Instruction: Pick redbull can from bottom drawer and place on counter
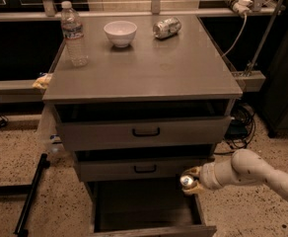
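Your gripper sits low on the right side of the cabinet, at the end of the pale arm that reaches in from the lower right edge of the view.

- Fingers: the tan fingers are closed around the redbull can, one above it and one below it as seen here. The grip looks snug, with no gap showing.
- Can: only its shiny silver top shows, facing the camera. The body is hidden between the fingers.
- Position: you hold the can over the rear right corner of the bottom drawer, just under the right end of the middle drawer front. Cannot tell whether it touches the drawer's right wall.
- Bottom drawer: pulled out, with a dark interior.
- Middle drawer and top drawer: each stands slightly out, with a black handle at the centre.
- Counter: a water bottle stands upright near the rear left corner. A white bowl sits by the middle of the rear edge. A dented silver can lies on its side toward the rear right corner. All three are well apart from your gripper.
- The redbull can is not yet on the counter.
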### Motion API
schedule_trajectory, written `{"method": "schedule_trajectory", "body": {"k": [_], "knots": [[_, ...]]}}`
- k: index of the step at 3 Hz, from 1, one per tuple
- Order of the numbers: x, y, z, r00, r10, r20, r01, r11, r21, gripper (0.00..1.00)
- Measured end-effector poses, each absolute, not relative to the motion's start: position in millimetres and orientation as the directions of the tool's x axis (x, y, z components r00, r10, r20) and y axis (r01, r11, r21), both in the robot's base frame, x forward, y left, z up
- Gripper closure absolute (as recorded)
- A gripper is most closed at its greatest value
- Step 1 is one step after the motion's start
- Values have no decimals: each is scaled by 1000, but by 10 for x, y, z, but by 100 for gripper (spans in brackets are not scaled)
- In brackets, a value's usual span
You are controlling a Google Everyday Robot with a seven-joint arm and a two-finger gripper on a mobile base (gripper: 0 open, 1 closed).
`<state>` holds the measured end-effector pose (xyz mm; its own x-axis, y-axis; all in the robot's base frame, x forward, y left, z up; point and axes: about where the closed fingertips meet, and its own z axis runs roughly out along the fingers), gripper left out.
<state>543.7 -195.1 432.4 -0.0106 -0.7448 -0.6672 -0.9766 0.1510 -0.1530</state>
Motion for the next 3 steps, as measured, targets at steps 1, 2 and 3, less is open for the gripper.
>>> {"method": "schedule_trajectory", "body": {"k": [1, 2, 3], "knots": [[5437, -1950, 4326, -11, -745, -667, -977, 151, -153, 100], [5432, -1851, 4659, 13, -737, -675, -978, 131, -162, 100], [5339, -1670, 5269, 19, -740, -673, -978, 125, -166, 100]]}}
